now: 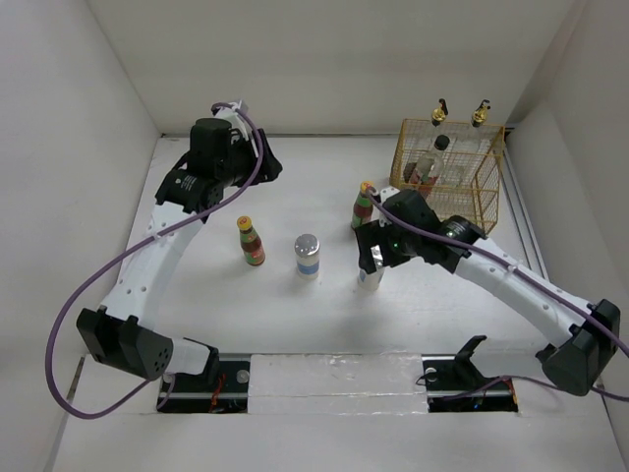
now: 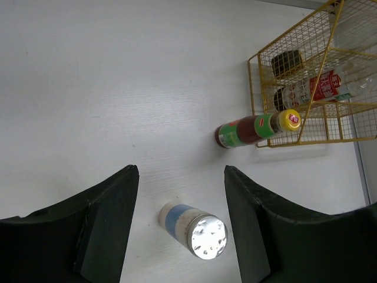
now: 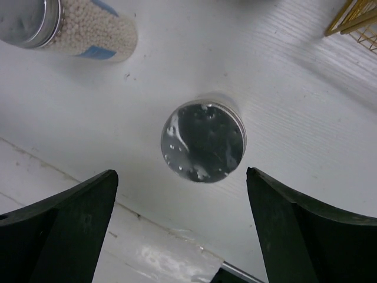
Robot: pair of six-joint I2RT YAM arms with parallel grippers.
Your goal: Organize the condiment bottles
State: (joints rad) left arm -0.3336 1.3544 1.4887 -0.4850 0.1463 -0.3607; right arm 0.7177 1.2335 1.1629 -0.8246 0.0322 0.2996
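Note:
One silver-capped bottle (image 1: 308, 255) stands mid-table, with a yellow-capped sauce bottle (image 1: 251, 241) to its left. A second yellow-capped sauce bottle (image 1: 363, 204) stands just left of the basket. My right gripper (image 1: 376, 254) is open, hovering over the second silver-capped bottle (image 1: 371, 276); its cap (image 3: 203, 141) lies just ahead of my open right gripper (image 3: 181, 177). My left gripper (image 1: 257, 162) is open and empty at the back left. In the left wrist view the left gripper (image 2: 181, 177) frames the first silver-capped bottle (image 2: 197, 227) from afar. Two gold-spouted bottles (image 1: 438, 110) and a black-capped bottle (image 1: 442, 143) are in the basket.
The yellow wire basket (image 1: 491, 187) stands at the back right near the right wall; it also shows in the left wrist view (image 2: 259, 88). White walls enclose the table on the left, back and right. A taped strip runs along the near edge.

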